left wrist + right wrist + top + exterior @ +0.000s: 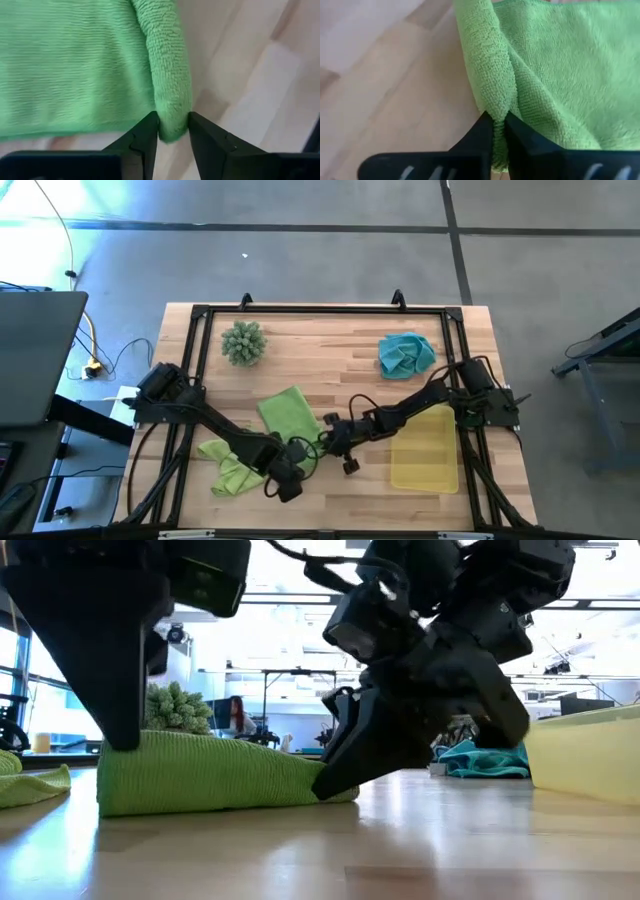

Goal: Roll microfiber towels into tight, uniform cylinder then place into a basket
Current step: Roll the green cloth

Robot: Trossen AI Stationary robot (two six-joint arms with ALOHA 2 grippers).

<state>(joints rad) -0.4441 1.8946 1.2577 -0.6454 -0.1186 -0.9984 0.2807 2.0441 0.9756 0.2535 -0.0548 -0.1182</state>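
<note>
Presently both end effectors sit at the near edge of the spread lime towel [288, 413] on the bench [330, 345]. Left end effector [173, 131] is part open around its rolled hem; right end effector [499, 126] pinches a fold.

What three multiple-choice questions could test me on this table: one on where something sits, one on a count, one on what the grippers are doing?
1. Where is the teal towel?
A. in the yellow basket
B. on the table beyond the basket
C. under the spiky plant ball

2. How many lime green towels show?
A. one
B. two
C. four

3. What are the two grippers doing?
A. only one gripping the rolled edge of one green towel
B. both hanging open above the table
C. one holding the basket

Answers:
1 B, it lies crumpled on bare wood.
2 B, the middle green towel and a crumpled green towel.
3 A, the left gripper is part open and only the right gripper pinches its rolled edge.
</note>
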